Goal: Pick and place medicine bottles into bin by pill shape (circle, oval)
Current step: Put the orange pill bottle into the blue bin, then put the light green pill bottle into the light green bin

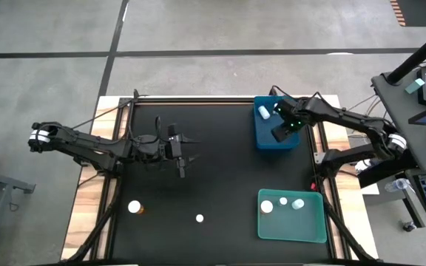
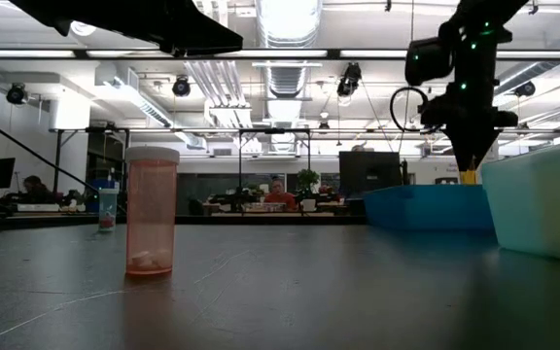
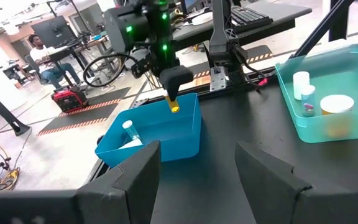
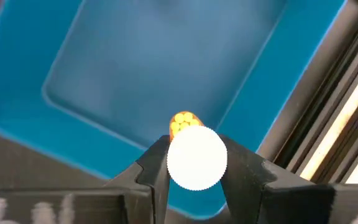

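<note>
Above the blue plastic bin, a small amber bottle with a round white cap hangs pinched by the right gripper.
This looks like the release step: next, the fingers must part so it drops in beside the white-capped bottle already there. The left gripper waits mid-table, fingers apart and empty. Pill shape is too small to read.
</note>
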`<move>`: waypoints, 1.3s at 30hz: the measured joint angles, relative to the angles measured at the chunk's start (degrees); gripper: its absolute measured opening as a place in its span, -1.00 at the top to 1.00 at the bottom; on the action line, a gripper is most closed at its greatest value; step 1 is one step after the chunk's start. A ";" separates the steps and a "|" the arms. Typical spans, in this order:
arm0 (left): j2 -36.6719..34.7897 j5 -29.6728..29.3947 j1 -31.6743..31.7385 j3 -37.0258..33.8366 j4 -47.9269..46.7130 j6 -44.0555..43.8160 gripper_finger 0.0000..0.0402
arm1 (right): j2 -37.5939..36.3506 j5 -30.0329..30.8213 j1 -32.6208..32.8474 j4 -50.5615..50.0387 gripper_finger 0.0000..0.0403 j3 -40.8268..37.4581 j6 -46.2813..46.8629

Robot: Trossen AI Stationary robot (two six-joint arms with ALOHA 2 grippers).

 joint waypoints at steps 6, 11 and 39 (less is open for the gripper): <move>0.00 0.00 0.01 0.00 0.01 0.01 0.05 | 2.40 -0.09 -2.67 2.87 0.45 -0.82 -2.74; 0.00 -0.02 0.00 0.00 0.01 0.00 0.05 | 4.57 -0.16 -3.04 4.35 0.45 -1.08 -4.05; 0.00 0.00 0.02 0.00 0.00 0.00 0.05 | 8.58 -0.09 -3.04 6.08 0.00 -0.87 -4.45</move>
